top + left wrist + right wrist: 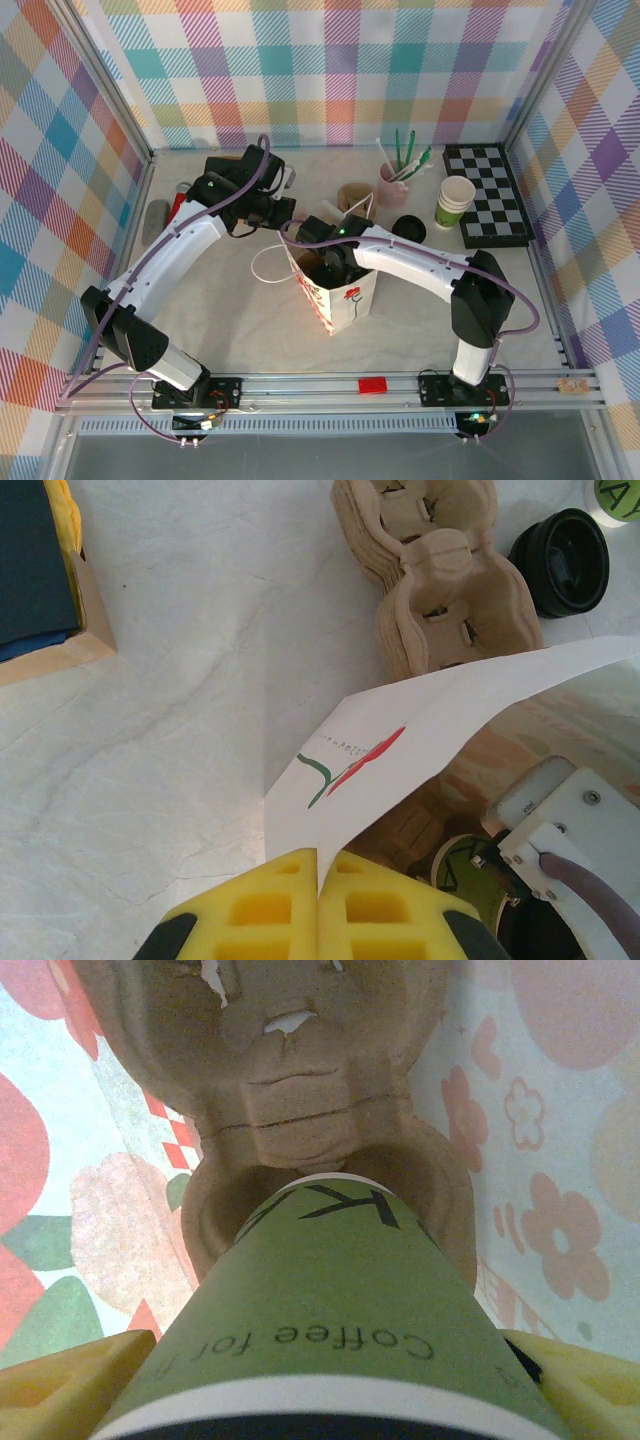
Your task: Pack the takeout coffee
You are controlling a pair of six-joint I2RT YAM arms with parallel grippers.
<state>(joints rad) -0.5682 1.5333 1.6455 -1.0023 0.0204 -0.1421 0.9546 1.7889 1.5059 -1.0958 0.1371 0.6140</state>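
The takeout coffee (330,1310), a green cup with "Coffee for" printed on it and a black lid at its top rim, sits between the yellow fingers (60,1390) of my right gripper (325,1385), which is shut on it. Its base rests in a well of a brown cup carrier (320,1100) inside the white paper bag (350,300). My right gripper (335,268) reaches down into the bag's mouth. At the bag's far left rim, my left gripper (320,865) is shut on the paper edge (420,730). The cup (465,875) shows partly inside the bag.
A stack of brown cup carriers (440,580) and a loose black lid (565,560) lie just behind the bag. Lidless green cups (455,202), a pink cup of utensils (392,180) and a chessboard (490,195) stand at the back right. A box (40,580) sits left.
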